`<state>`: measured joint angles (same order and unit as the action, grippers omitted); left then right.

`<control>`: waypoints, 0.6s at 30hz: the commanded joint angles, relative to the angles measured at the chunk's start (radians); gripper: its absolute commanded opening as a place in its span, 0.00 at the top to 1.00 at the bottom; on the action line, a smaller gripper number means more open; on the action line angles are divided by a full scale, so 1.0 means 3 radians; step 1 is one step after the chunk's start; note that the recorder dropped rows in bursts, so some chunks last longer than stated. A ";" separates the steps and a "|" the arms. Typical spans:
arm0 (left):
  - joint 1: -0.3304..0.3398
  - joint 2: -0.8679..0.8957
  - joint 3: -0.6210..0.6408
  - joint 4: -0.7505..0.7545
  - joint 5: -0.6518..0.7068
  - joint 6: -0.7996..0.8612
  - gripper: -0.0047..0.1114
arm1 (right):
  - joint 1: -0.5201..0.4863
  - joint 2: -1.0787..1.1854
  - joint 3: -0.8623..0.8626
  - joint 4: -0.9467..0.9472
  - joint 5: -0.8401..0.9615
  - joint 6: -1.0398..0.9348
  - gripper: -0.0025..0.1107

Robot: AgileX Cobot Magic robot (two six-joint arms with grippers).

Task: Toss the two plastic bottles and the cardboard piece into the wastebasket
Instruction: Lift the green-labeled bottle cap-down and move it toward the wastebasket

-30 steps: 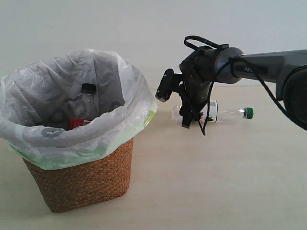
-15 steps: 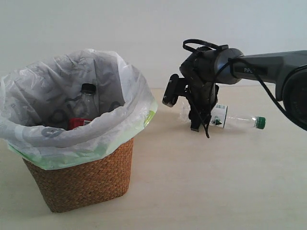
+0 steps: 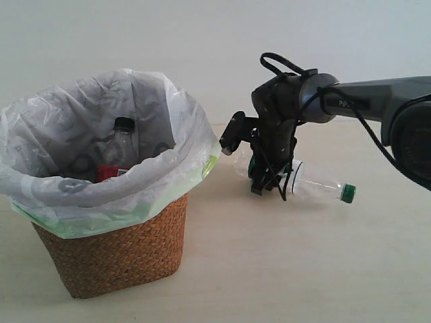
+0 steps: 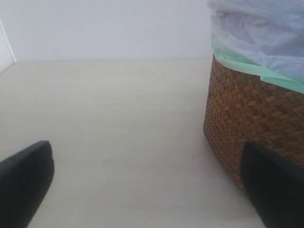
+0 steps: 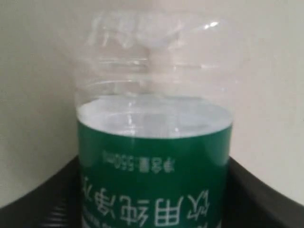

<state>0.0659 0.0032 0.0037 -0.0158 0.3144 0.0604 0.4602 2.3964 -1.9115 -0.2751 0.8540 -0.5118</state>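
The wicker wastebasket [image 3: 121, 256] with its white bag liner [image 3: 172, 114] stands at the left. The black-capped, red-labelled bottle [image 3: 123, 142] stands inside it. To the right of the basket my right gripper [image 3: 266, 182] is shut on the slim green-labelled bottle [image 3: 316, 183], which slants with its green cap [image 3: 347, 193] low toward the right. In the right wrist view that bottle [image 5: 152, 156] fills the gap between the fingers [image 5: 259, 194]. My left gripper [image 4: 147, 185] is open and low beside the basket wall [image 4: 251, 109]. The cardboard piece is not in view.
The pale tabletop [image 3: 303, 269] spreads in front of and right of the basket. A white wall [image 3: 215, 40] closes the back. The right arm [image 3: 377, 94] reaches in from the right edge.
My right gripper has shifted slightly left and lower with the green-labelled bottle. The bottle has swung so its cap points lower. The basket and its contents have not moved.
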 commanded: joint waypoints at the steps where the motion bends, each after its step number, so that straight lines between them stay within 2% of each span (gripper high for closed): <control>1: -0.0021 -0.0011 -0.0012 -0.0007 -0.0025 -0.0029 0.03 | -0.0006 0.0135 0.0047 0.0123 -0.0007 0.0315 0.89; 2: -0.0021 -0.0011 -0.0012 -0.0007 -0.0025 -0.0029 0.03 | -0.0006 0.0078 0.0047 -0.0015 -0.0066 0.0617 0.97; 4: -0.0021 -0.0011 -0.0012 -0.0007 -0.0025 -0.0029 0.03 | -0.0012 -0.0088 0.0047 -0.0319 -0.0167 0.1175 0.97; 6: -0.0021 -0.0011 -0.0012 -0.0007 -0.0025 -0.0029 0.03 | -0.0083 -0.0357 0.0047 -0.0337 -0.0246 0.1530 0.97; 12: -0.0021 -0.0011 -0.0012 -0.0007 -0.0025 -0.0029 0.03 | -0.0204 -0.1240 0.0047 -0.0289 -0.0282 0.1615 0.98; 18: -0.0021 -0.0011 -0.0012 -0.0007 -0.0025 -0.0029 0.03 | -0.0204 -0.1732 0.0077 0.0353 -0.0537 0.1826 0.98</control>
<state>0.0659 0.0032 0.0037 -0.0158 0.3144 0.0604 0.4045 1.9198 -1.8933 -0.2425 0.7285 0.0243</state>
